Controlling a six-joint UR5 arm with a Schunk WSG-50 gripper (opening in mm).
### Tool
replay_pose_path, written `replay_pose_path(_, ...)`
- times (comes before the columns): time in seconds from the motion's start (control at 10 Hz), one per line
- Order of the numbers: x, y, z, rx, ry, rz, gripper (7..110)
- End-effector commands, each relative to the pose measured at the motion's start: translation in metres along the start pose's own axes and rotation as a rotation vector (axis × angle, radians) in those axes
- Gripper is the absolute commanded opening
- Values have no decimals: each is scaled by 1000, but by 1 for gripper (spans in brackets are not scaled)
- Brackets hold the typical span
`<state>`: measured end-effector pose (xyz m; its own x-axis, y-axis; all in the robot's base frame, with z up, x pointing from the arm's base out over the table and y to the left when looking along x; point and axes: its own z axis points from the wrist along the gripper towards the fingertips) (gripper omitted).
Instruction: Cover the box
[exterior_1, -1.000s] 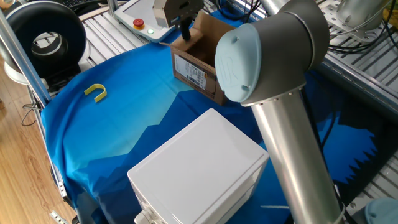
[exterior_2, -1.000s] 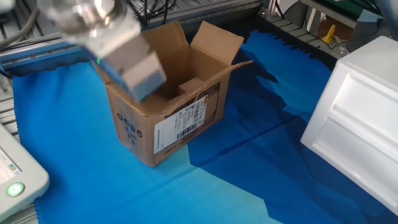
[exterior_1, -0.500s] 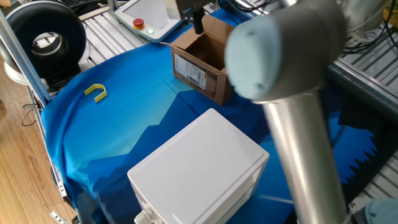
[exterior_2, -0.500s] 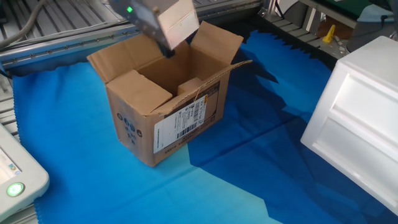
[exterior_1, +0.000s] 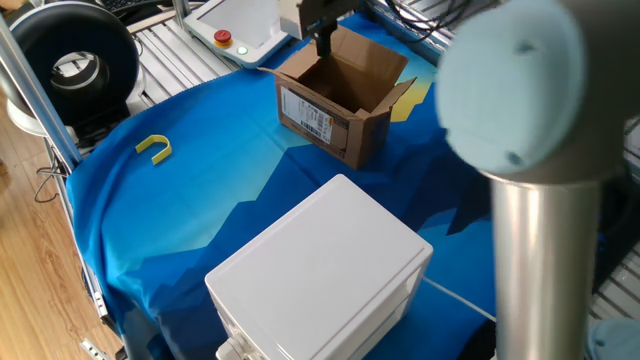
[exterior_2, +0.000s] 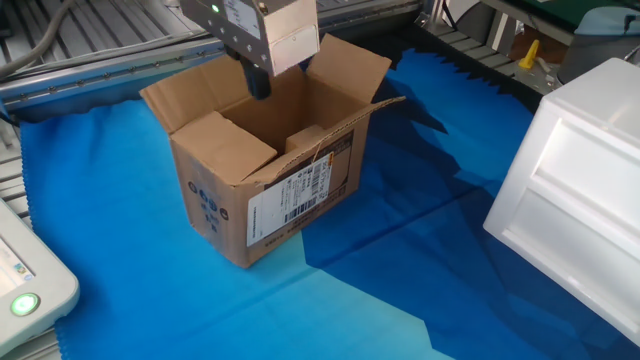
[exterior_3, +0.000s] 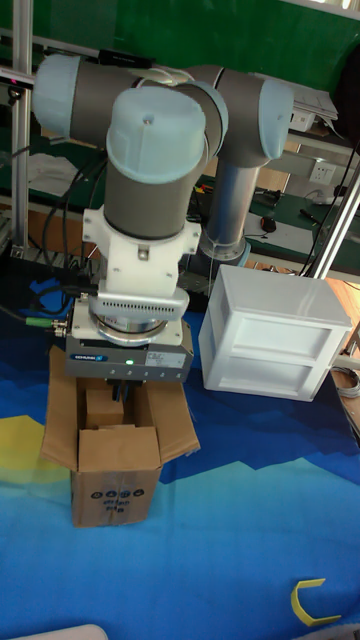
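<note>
While unobstructed, box (exterior_2: 270, 185) beside white bin (exterior_2: 575, 190)

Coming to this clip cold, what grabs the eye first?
The open carton on the blue cloth, flaps up, with the end effector hanging over its opening. Next, the big white box at the near edge in one fixed view, and a small yellow U-shaped piece lying alone on the cloth.

The blue-clothed table (exterior_1: 180, 215) carries the box (exterior_1: 335, 110), a white plastic box (exterior_1: 320, 275) and a yellow hook (exterior_1: 154, 148).
</note>
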<state>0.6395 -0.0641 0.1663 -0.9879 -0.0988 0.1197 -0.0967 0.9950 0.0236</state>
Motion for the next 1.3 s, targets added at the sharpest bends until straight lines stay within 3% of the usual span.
replay_pose_path(0.0,25,-2,-2,8,-48,-8,7)
replay_pose_path(0.3,32,-4,-12,-23,-77,-14,7)
replay_pose_path(0.4,27,-5,-11,-15,-93,-15,7)
replay_pose_path(0.5,6,-3,-12,-18,-171,-25,7)
replay_pose_path(0.6,-2,2,-14,-35,-202,-35,7)
replay_pose_path(0.8,-5,3,-15,-41,-217,-43,7)
replay_pose_path(0.9,0,6,-14,-55,-193,-15,7)
replay_pose_path(1.1,-7,2,-15,-43,-223,44,7)
replay_pose_path(1.2,-3,1,-14,-41,-206,44,7)
